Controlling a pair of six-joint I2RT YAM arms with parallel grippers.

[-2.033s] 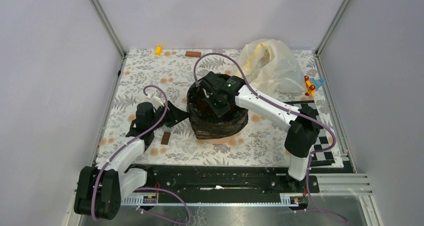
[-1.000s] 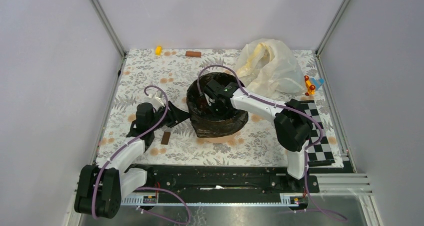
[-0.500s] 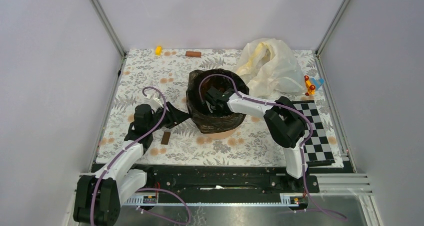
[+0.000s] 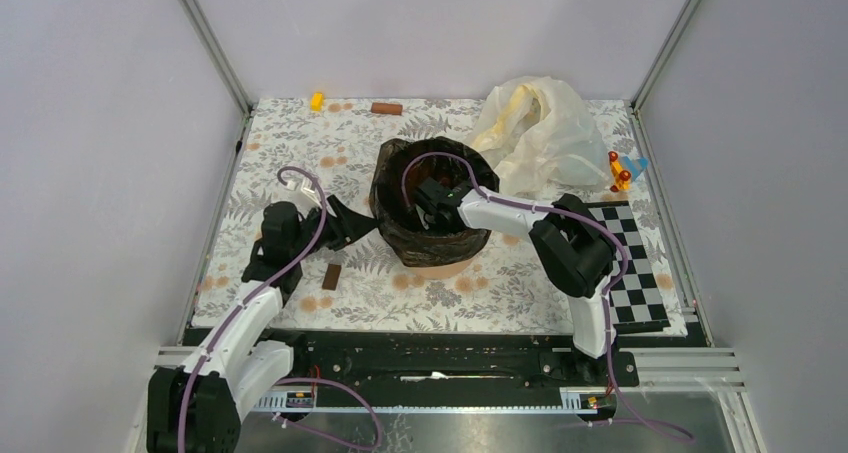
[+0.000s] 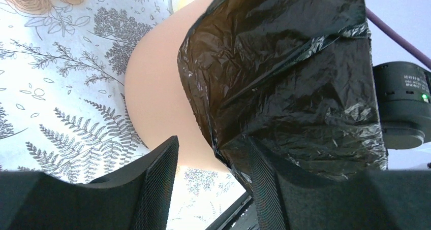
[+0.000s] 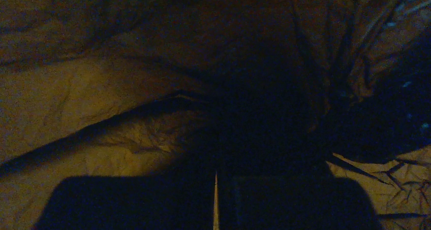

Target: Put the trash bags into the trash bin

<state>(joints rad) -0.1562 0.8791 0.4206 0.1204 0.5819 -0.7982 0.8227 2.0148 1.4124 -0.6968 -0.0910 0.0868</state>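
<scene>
The peach-orange trash bin (image 4: 437, 267) stands mid-table, and the glossy black trash bag (image 4: 440, 241) lines it and drapes over its rim and outer wall. My right gripper (image 4: 430, 195) is down inside the bin. In its wrist view the jaws (image 6: 215, 202) are shut to a thin slit, with dim, crinkled bag film (image 6: 122, 138) all around. My left gripper (image 4: 352, 223) is open just left of the bin. In its wrist view (image 5: 211, 187) the right finger (image 5: 264, 189) touches the bag's hanging edge (image 5: 284, 77) beside the bare bin wall (image 5: 157, 103).
A cream-white plastic bag (image 4: 535, 128) lies behind the bin to the right. A small brown block (image 4: 331, 276) lies near my left arm. A yellow toy (image 4: 317, 101) and a brown block (image 4: 386, 108) sit at the far edge, a colourful toy (image 4: 622, 173) at the right, and a checkerboard (image 4: 630, 263) at the front right.
The bag shifted slightly back on the bin. My right gripper sank deeper inside. My left gripper rose slightly.
</scene>
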